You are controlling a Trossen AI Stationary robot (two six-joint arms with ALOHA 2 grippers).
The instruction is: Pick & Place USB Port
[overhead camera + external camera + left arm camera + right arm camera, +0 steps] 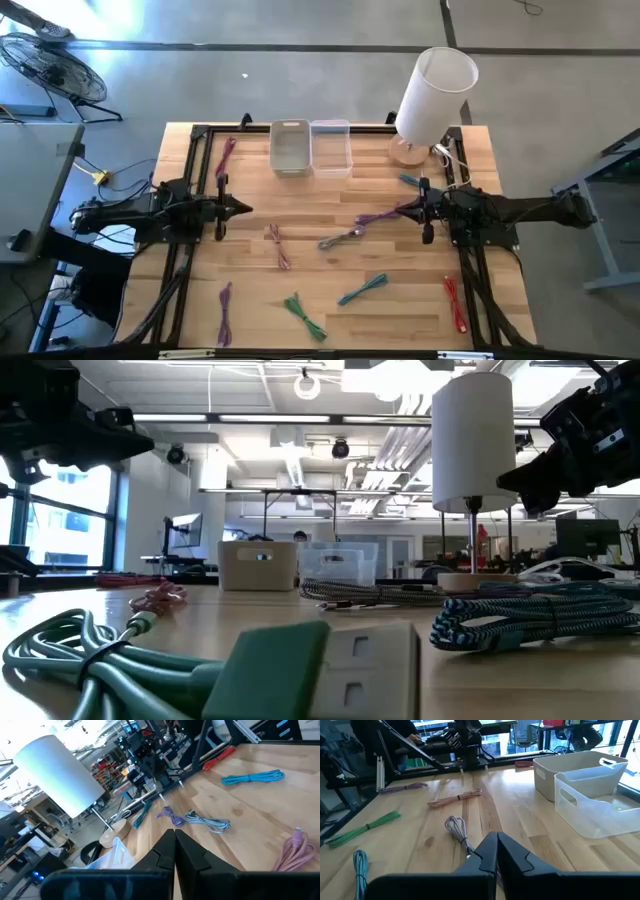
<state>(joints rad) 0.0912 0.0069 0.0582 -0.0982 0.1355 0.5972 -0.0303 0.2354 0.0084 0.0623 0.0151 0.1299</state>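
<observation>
Several bundled USB cables lie flat on the wooden table: purple [380, 215], grey [340, 238], pink [278, 246], teal [362, 288], green [305, 315], red [455, 301], blue [406, 180], and two more purple ones [228, 155] [225, 311]. My left gripper [247, 208] [174, 837] hangs shut over bare wood at the table's left side. My right gripper [403, 211] [497, 840] is shut too, above the purple cable's right end. The grey cable [457, 827] lies just beyond its fingertips. The low view shows both arms raised off the table.
A beige bin [290, 147] and a clear bin [331, 147] stand side by side at the far edge. A white lamp [435, 95] on a wooden base stands at the far right corner. Black rails run along the table's left and right sides.
</observation>
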